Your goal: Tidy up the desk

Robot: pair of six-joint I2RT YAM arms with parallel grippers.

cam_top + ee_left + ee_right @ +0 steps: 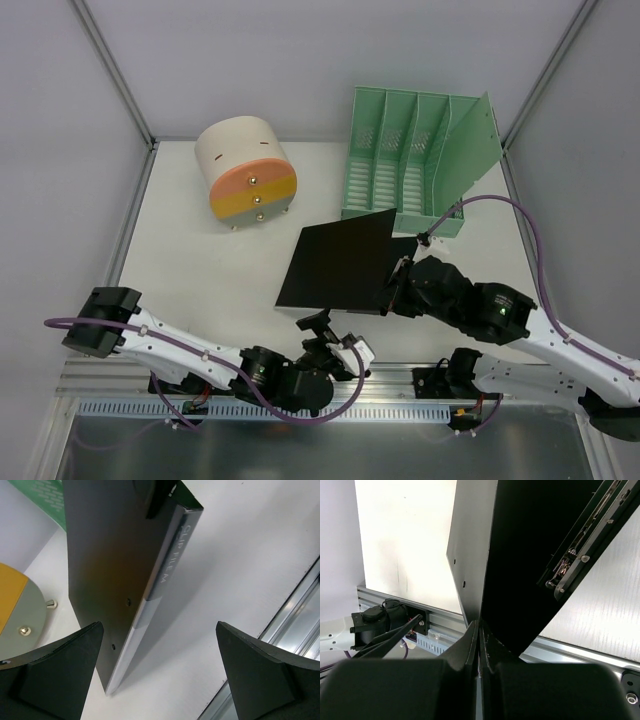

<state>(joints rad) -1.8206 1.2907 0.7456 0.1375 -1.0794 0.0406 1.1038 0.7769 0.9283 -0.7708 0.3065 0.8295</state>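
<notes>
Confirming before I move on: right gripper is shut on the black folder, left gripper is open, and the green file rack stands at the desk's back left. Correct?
No: the green file rack stands at the back right of the desk, as the top view shows. The right gripper is shut on the black folder and the left gripper is open.

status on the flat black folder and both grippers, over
Left gripper open, empty. Right gripper shut on flat black plastic clip folder, held tilted over matte white desk. Mint-green slotted file rack close behind; nothing between.
</notes>
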